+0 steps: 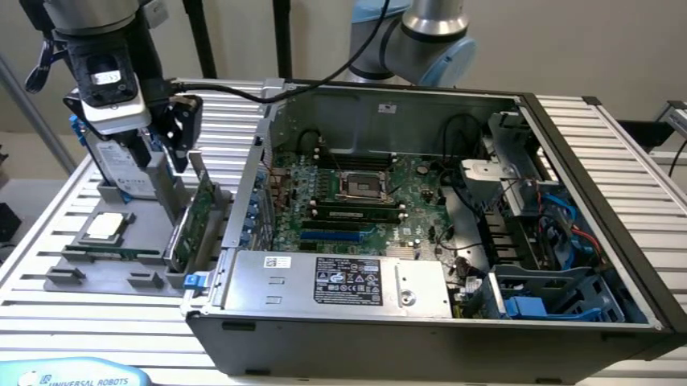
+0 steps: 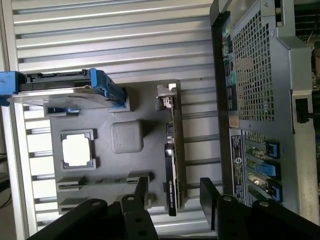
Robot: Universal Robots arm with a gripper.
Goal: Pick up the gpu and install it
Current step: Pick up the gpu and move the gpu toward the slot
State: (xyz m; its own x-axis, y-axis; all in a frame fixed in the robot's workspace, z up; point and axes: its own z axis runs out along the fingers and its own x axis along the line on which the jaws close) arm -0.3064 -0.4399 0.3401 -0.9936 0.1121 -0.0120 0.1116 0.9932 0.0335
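Observation:
The gpu [image 2: 173, 150] stands on its long edge in a slot of the grey parts holder [image 2: 150, 125], with its silver bracket end away from my fingers. My gripper [image 2: 175, 196] hovers above the card's near end, open. One black finger [image 2: 142, 192] is on each side of the card and neither touches it. In the exterior view the gpu [image 1: 191, 221] stands upright beside the computer case [image 1: 617, 185], green board facing out. The gripper [image 1: 180, 138] hangs just above its top edge.
A silver hard drive with blue rails [image 2: 65, 90] stands in the same holder, beside a processor chip [image 2: 77, 150]. The open case shows its motherboard [image 1: 365, 189] with a blue slot [image 1: 338, 236] and the power supply [image 1: 333, 281]. The case's rear wall [image 2: 260, 75] is close to the gpu.

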